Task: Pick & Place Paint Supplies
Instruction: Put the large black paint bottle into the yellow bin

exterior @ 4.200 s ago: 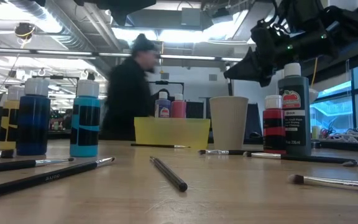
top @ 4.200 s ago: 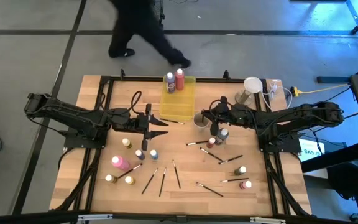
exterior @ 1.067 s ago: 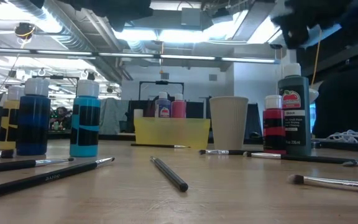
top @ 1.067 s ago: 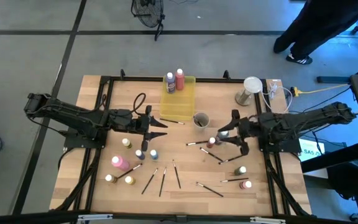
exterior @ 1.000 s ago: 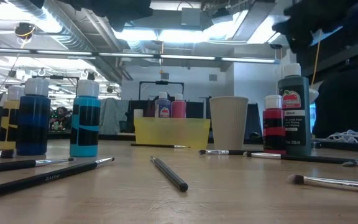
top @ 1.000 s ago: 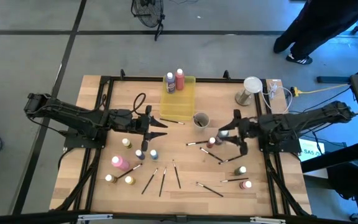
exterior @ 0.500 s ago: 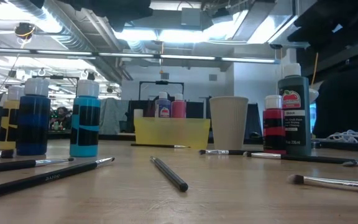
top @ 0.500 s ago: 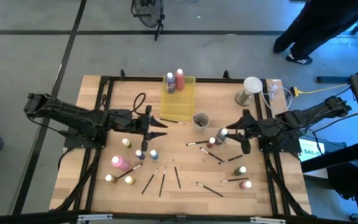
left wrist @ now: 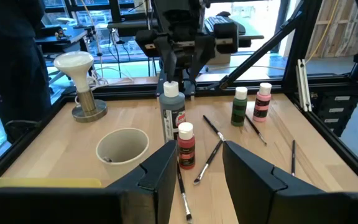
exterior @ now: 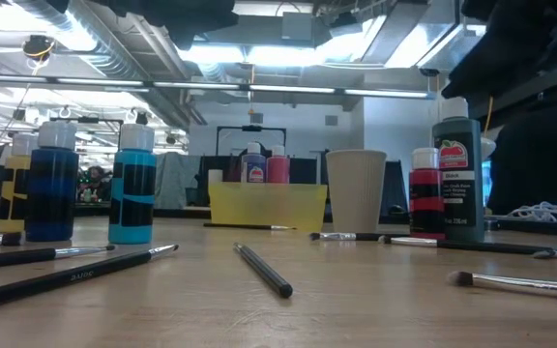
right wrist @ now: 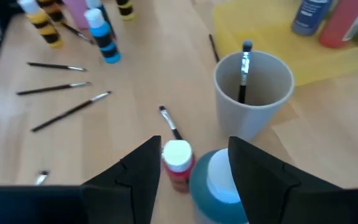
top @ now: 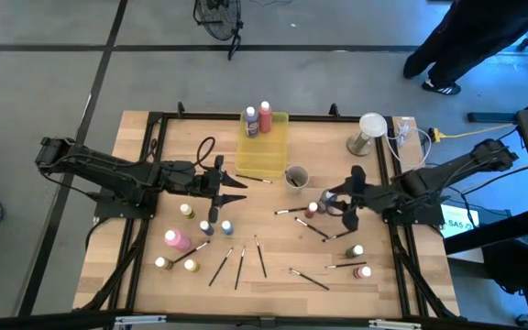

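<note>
Wooden table (top: pixel 273 270) in a workshop; a person's legs (top: pixel 456 41) show on the floor beyond its far right corner. Landmark: grey cup (top: pixel 295 176) near table centre, one brush (right wrist: pixel 243 68) standing in it. Yellow tray (top: pixel 262 158) just behind the cup, a blue bottle (top: pixel 251 120) and a red bottle (top: pixel 265 115) upright at its far end. Right gripper (top: pixel 350 197) sits right of the cup, fingers spread, empty; a dark teal bottle (right wrist: pixel 219 186) and a small red bottle (right wrist: pixel 178 163) stand just ahead of it, between it and the cup. Left gripper (top: pixel 234 182) hangs left of the cup, jaws apart, holding nothing. Loose brushes (top: pixel 239 264) and more bottles (top: pixel 177 239) are scattered nearer the front edge.
</note>
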